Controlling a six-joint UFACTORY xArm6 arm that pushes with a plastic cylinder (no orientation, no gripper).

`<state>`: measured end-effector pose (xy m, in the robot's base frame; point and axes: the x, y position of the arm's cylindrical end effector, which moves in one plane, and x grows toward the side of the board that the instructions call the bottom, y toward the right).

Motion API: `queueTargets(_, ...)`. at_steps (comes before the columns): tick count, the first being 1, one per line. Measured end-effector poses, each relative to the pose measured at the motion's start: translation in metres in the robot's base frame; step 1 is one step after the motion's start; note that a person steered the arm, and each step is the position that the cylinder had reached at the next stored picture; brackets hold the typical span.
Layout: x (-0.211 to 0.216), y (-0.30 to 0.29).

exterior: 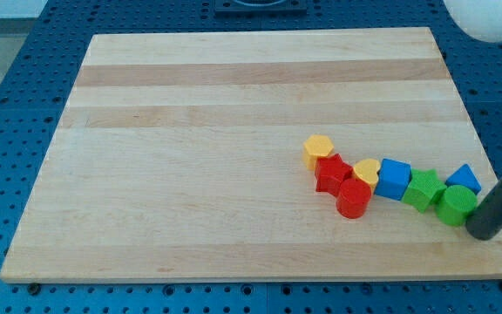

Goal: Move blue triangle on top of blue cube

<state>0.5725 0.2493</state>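
Note:
The blue triangle sits near the board's right edge, above the green cylinder. The blue cube lies to its left, with the green star between them. My tip rests at the right edge of the board, touching or almost touching the green cylinder's right side, just below and right of the blue triangle.
A yellow hexagon, a red star, a red cylinder and a yellow heart form a chain left of the blue cube. The wooden board lies on a blue perforated table. A white object is at the view's top right.

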Motion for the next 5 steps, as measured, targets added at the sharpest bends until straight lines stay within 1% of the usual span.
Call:
queueTargets(1,-0.016,-0.006)
queueTargets(2,-0.016,-0.006)
queueTargets(3,-0.006,-0.003)
queueTargets(4,0.002,0.053)
queueTargets(5,-0.001,0.057)
